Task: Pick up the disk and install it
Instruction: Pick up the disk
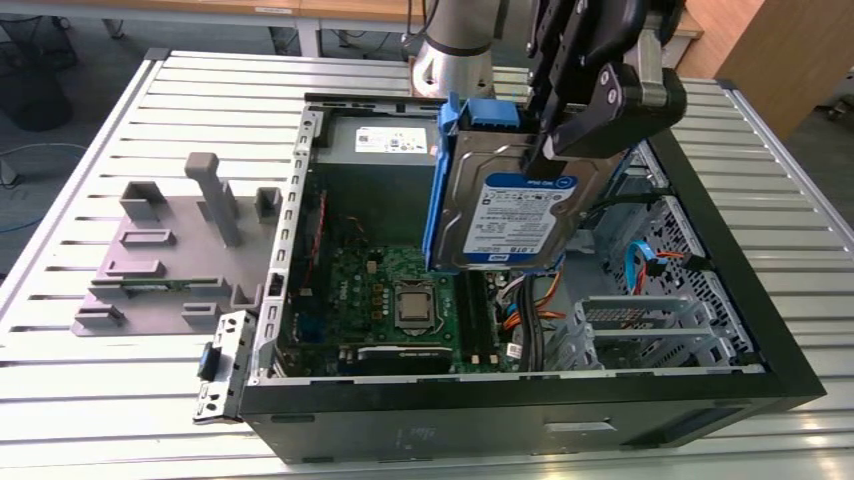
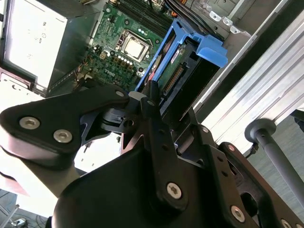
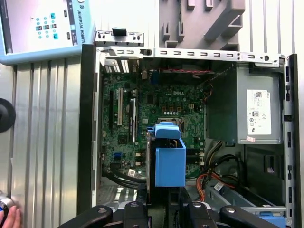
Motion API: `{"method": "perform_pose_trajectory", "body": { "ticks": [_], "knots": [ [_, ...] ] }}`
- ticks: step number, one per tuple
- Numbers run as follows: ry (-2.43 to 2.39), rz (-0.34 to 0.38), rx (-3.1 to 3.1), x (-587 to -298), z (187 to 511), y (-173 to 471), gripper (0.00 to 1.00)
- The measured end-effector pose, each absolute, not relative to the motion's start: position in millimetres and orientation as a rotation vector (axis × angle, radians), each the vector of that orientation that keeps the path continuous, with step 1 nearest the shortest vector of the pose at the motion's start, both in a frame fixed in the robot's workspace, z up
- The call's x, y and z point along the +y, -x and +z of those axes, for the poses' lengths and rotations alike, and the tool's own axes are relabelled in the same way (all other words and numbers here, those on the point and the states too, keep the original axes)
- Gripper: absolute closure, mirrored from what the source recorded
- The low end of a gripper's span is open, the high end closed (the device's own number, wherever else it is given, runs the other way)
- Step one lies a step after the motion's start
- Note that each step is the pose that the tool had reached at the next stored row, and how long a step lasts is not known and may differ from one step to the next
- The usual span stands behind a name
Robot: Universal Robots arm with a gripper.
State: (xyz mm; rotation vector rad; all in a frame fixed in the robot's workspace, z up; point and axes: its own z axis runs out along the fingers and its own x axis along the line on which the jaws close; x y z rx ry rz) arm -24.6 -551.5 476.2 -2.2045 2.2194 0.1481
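Note:
The disk (image 1: 514, 215), a silver drive with a white-and-blue label in a blue carrier, hangs on edge above the open computer case (image 1: 747, 300). It is over the motherboard (image 1: 387, 290), above the case's rim. My gripper (image 1: 545, 158) is shut on its upper part from above. In both wrist views the disk's blue carrier (image 2: 190, 52) (image 3: 169, 159) sticks out beyond the black fingers (image 2: 151, 102), with the motherboard (image 3: 142, 114) behind it.
Inside the case sit a grey power supply (image 1: 380, 140), orange and blue cables (image 1: 641, 260) and a metal drive cage (image 1: 641, 320). A grey plastic fixture (image 1: 174, 250) stands on the slatted table at the exterior view's left. A teach pendant (image 3: 42, 28) lies beside the case.

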Motion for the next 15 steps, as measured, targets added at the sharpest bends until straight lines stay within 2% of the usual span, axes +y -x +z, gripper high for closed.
{"method": "perform_pose_trajectory", "body": {
  "ticks": [15],
  "knots": [
    [2.204, 0.148, 2.219, -557.8, 476.2, 24.6, 0.65]
  ]
}}
